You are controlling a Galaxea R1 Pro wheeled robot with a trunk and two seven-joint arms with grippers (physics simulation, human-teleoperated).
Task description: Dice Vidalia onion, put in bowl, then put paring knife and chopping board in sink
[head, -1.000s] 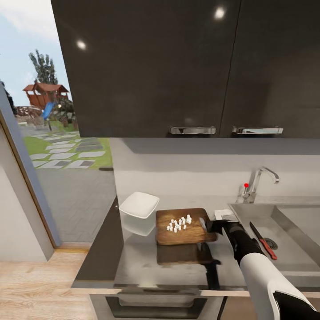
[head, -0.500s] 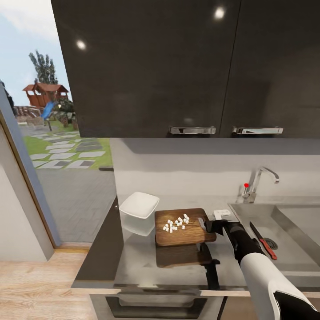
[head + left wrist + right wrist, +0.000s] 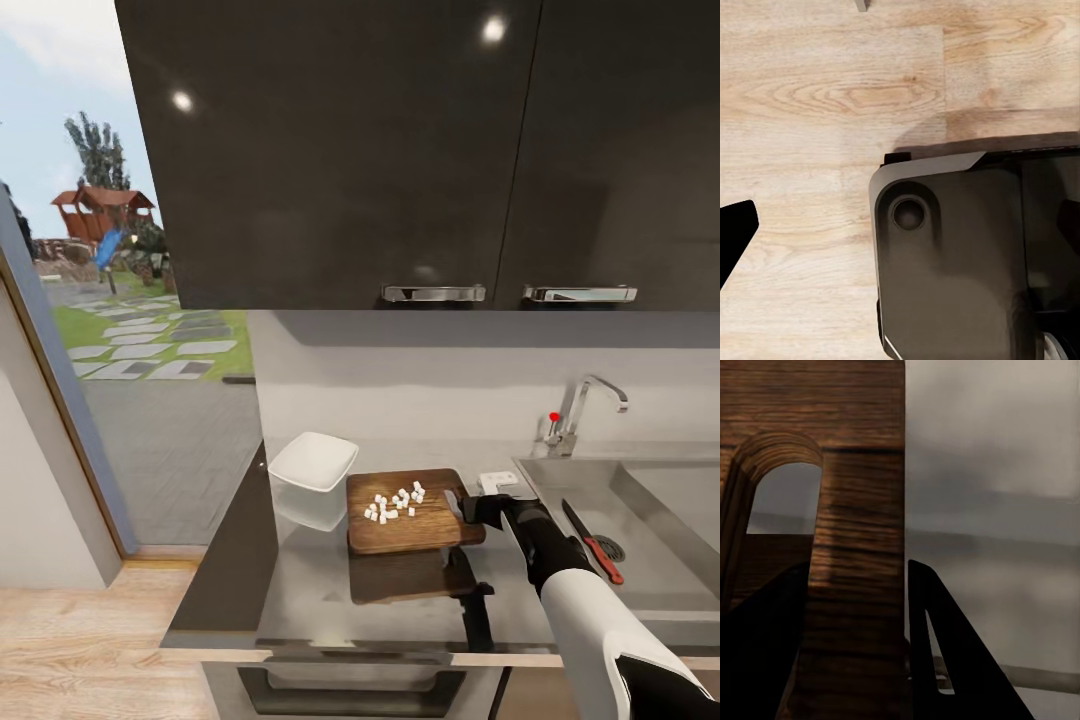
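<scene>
My right gripper (image 3: 468, 508) is shut on the slot-handle end of the brown chopping board (image 3: 420, 525), holding it a little above the grey countertop (image 3: 310, 590), which mirrors it. In the right wrist view the dark fingers (image 3: 945, 660) clamp the wooden strip (image 3: 859, 510) beside the slot. Several tiny white onion dice (image 3: 395, 503) lie clustered on the board. The white bowl (image 3: 313, 462) stands just left of the board's far end. The red-handled paring knife (image 3: 592, 542) lies in the sink (image 3: 650, 500). One dark finger (image 3: 735, 240) of my left gripper hangs over the wooden floor.
The chrome faucet (image 3: 585, 400) with a red dot stands behind the sink. A small white object (image 3: 498, 482) sits on the counter behind my right gripper. Dark wall cabinets (image 3: 400, 150) hang overhead. The counter ends at its left edge (image 3: 225, 540), past the bowl.
The board, held by my right gripper, has shifted slightly left toward the bowl, and the dice have moved with it.
</scene>
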